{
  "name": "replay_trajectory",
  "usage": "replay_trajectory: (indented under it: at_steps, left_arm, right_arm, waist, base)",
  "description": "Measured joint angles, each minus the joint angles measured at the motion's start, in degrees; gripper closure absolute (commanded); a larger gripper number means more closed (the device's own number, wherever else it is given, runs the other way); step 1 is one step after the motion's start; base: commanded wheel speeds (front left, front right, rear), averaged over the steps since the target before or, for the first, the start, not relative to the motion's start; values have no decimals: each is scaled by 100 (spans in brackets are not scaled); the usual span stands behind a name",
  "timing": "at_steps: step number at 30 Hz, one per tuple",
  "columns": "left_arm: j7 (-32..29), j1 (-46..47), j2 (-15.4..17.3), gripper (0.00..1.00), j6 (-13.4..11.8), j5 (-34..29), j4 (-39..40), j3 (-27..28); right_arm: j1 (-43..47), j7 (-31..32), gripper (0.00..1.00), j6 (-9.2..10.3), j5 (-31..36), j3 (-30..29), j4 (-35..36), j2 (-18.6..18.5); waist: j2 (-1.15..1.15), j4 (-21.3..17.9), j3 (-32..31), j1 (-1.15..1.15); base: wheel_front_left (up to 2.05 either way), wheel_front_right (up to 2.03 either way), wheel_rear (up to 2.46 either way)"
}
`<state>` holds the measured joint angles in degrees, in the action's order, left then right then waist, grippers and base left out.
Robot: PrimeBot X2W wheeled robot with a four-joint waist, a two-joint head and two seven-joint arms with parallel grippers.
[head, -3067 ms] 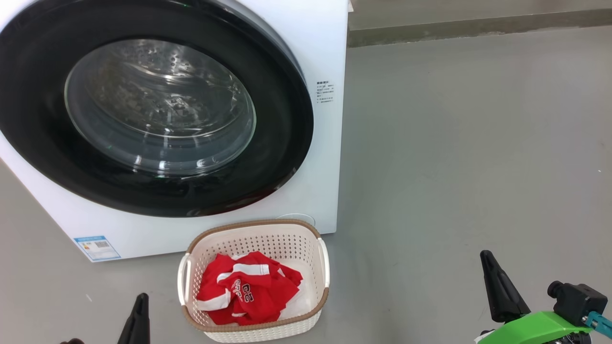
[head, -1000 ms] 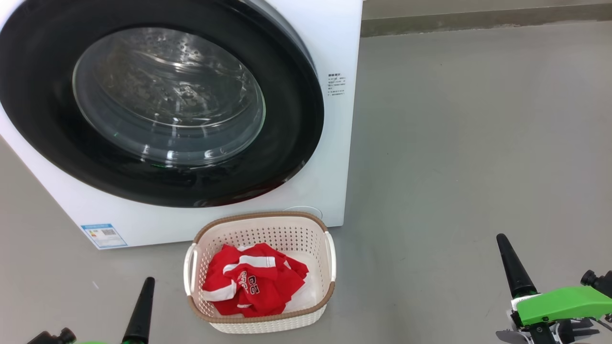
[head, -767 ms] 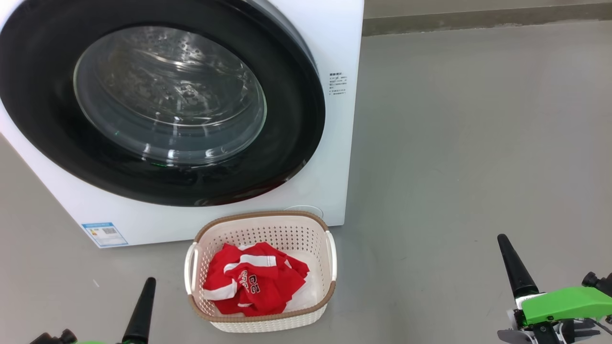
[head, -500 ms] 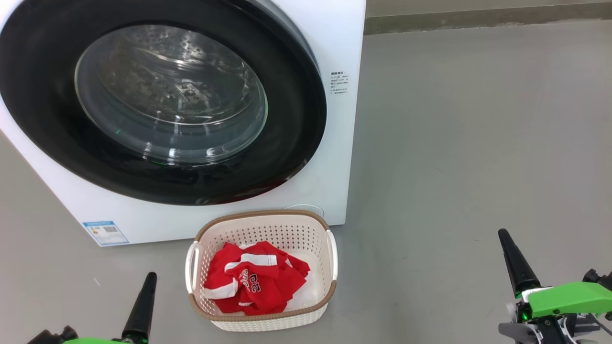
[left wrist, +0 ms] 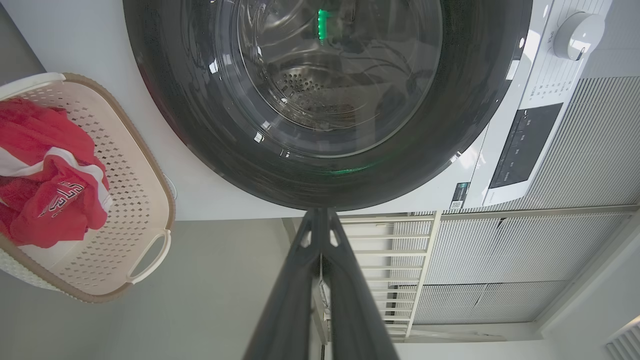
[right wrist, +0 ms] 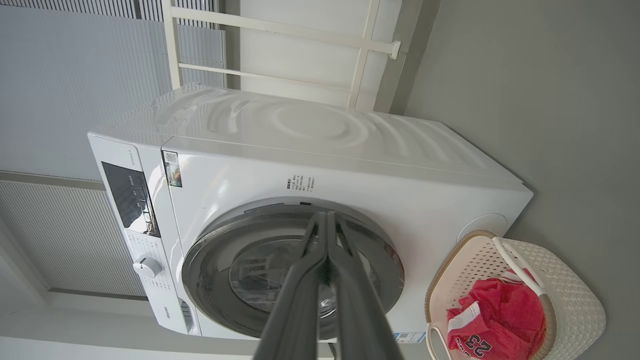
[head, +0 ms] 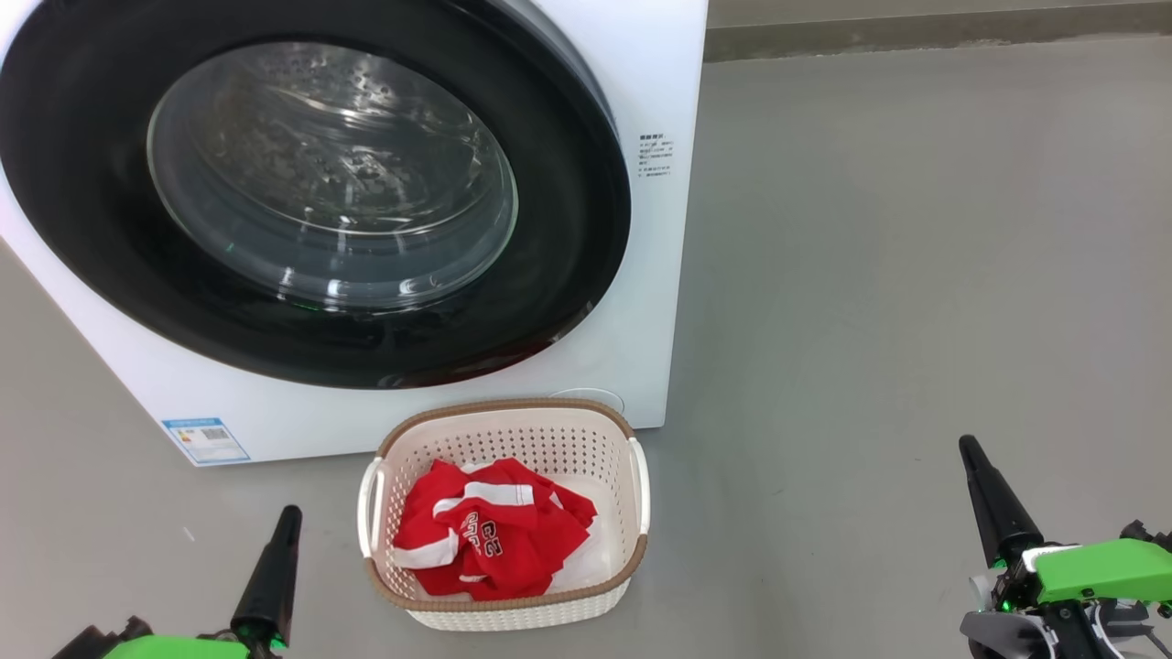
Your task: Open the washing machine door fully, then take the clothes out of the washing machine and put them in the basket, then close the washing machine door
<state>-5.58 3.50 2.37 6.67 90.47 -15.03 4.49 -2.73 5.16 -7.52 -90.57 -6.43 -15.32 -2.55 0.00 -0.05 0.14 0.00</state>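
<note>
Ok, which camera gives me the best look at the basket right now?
The head view: the whole basket is in frame from above, with the red clothes inside. The left wrist view cuts it off at its left edge; the right wrist view clips it at the bottom right corner.

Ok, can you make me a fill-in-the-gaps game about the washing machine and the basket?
1. The clothes in the basket are mostly ____ in colour.
2. The washing machine door is not open, it is ____.
3. The basket stands on the grey ____ in front of the washing machine.
Missing words: red; shut; floor.
</note>
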Motion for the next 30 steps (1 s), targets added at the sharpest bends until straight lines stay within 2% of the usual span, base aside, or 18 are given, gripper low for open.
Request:
replay_trajectory:
  at_steps: [4,30]
  left_arm:
    - [-58,46,-11,100,40,110,-5,7]
    - [-66,46,-12,100,40,129,-18,10]
  right_arm:
    - [-62,25,100,0,-196,-12,-7,-3]
    - [-99,48,100,0,-198,-42,-7,-9]
  waist:
    - [0,5,4,0]
    - [0,5,4,0]
  base:
    - [0,0,0]
    - [0,0,0]
